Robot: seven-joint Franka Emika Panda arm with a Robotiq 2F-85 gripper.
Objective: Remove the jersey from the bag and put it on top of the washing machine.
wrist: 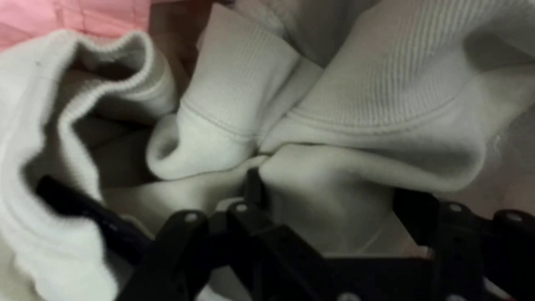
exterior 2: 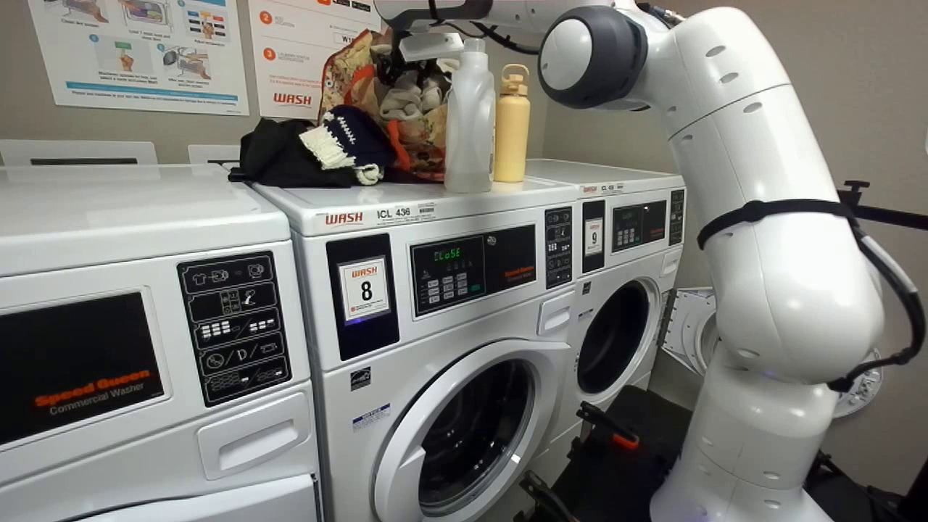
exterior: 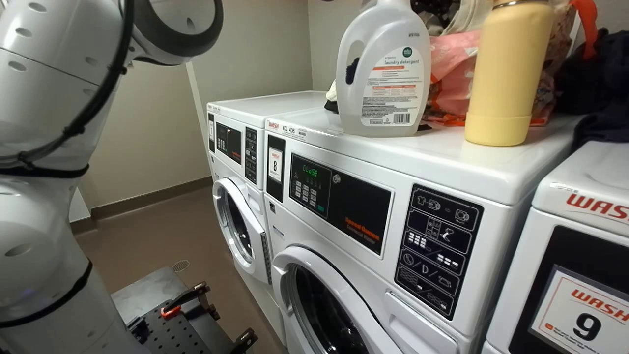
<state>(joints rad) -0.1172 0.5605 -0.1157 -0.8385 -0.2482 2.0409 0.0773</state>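
Gripper [wrist: 329,192] jaws well apart, folds of gray jersey [wrist: 234,96] between; can't tell if any's actually pinched. Jersey's in bag [exterior 2: 424,145], edges cropped in wrist view. Dark strip [wrist: 92,219] there too, no clue what. In an exterior view, detergent [exterior: 383,83] and bottle [exterior: 506,73] block part of bag. Bag's on white washer [exterior 2: 348,199], number 8, dark clothes [exterior 2: 290,156] beside. Beige walls [exterior: 255,64], posters [exterior 2: 138,58] cut off up top, brown floor [exterior: 147,236].

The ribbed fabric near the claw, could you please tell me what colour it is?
The ribbed fabric is pale greyish cream, clearest in the wrist view.
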